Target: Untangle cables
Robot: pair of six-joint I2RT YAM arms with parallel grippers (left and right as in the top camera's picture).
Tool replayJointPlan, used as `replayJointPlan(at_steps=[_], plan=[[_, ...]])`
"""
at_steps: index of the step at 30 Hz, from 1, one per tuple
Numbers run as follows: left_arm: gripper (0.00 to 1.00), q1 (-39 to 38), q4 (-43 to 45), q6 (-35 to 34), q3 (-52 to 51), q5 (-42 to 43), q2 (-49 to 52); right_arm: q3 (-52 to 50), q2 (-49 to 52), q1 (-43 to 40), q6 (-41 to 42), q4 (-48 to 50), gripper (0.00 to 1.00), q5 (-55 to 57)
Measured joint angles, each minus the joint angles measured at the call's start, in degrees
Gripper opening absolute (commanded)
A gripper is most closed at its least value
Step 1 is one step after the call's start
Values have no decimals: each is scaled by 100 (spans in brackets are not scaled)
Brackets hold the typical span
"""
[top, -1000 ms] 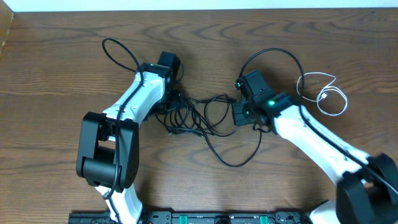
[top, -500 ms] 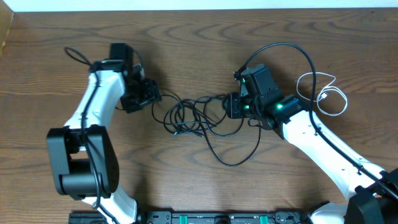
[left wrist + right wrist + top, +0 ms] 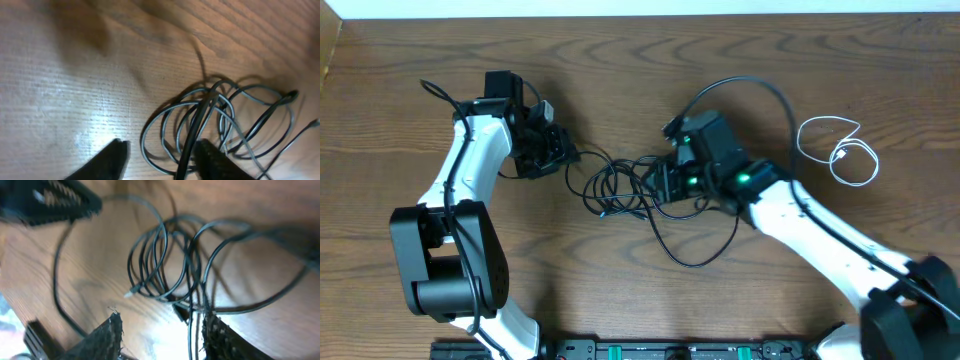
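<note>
The left pincer (image 3: 160, 152) stands partly open. One black strand runs up between its dark fingers, close beside one of them and with a gap to the other. The right pincer (image 3: 162, 322), with rough-textured pads, is about half open above the tangle, and a strand crosses the gap near one finger without being clamped. The black cords (image 3: 625, 185) are thin and glossy, lying in overlapping rings mid-surface between the two pincers. A thin white cord (image 3: 838, 150) lies loosely coiled well apart to the right. The surface (image 3: 650, 60) is brown grained wood. A second ago the left pincer sat over the tangle's edge; it has since swung outward, while the right pincer has shifted in over the loops.
</note>
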Motion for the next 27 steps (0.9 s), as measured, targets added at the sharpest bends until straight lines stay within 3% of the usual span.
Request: replayJointPlan(at_steps=[4,6,14,18,24,25,26,27], plan=[[15,0,127,26,-90,7,0,0,485,332,22,31,40,-26],[11,0,179,20,-122,7,0,-2,758,494,26,122,39,-44],[11,0,210,-442,-136,-669,0,0,1770,833,35,535,36,-96],[13,0,190,-702,-138,-992,0,55,1860,835,33,616,23,-208],[15,0,179,-833,-142,-1147,0,105,1869,833,48,555,24,-256],[15,0,179,-857,-142,-1156,0,120,1858,833,11,544,22,-249],[15,0,179,-866,-142,-1169,0,138,1836,833,-20,538,5,-247],[16,0,181,-881,-142,-1174,0,166,1784,833,-105,527,1,-214]])
